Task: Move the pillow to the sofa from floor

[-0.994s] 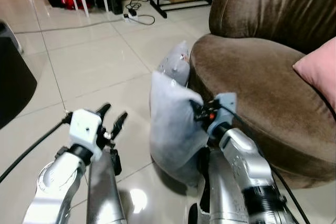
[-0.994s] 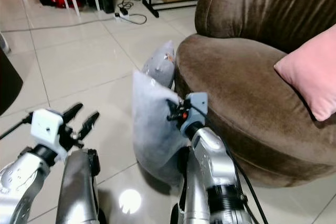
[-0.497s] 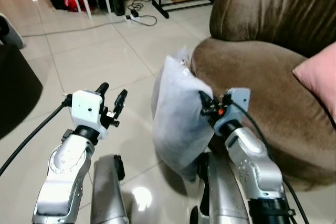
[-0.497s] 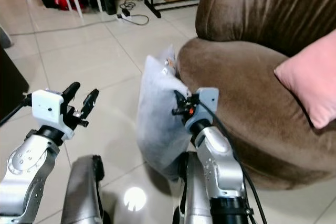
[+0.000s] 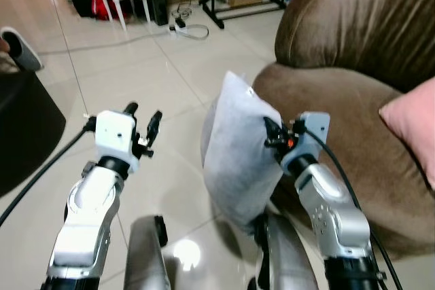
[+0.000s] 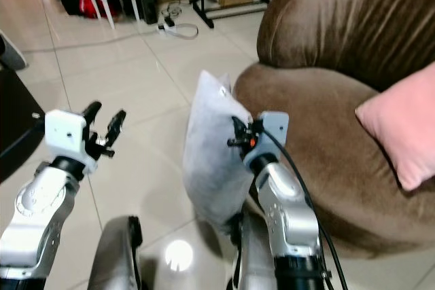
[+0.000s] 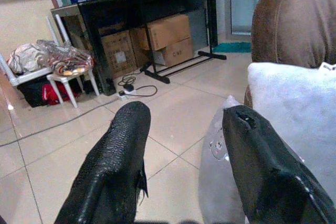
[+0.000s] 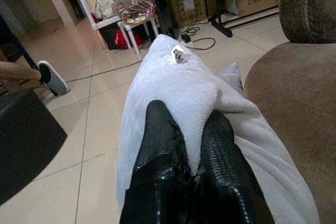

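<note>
i have the right gripper (image 8: 191,145) pinching a fold of the grey pillow (image 5: 238,147), held upright off the tiled floor (image 5: 136,79), just left of the brown sofa (image 5: 340,106) seat edge. left gripper (image 5: 143,127) hovers left, fingers spread, over open floor.

two silver arms, jointed cylindrical segments. left gripper (image 5: 143,121): white box wrist, textured black fingers (image 7: 113,171). right gripper (image 8: 189,145): pale blue-grey wrist block, red detail. black cables along both forearms.
</note>
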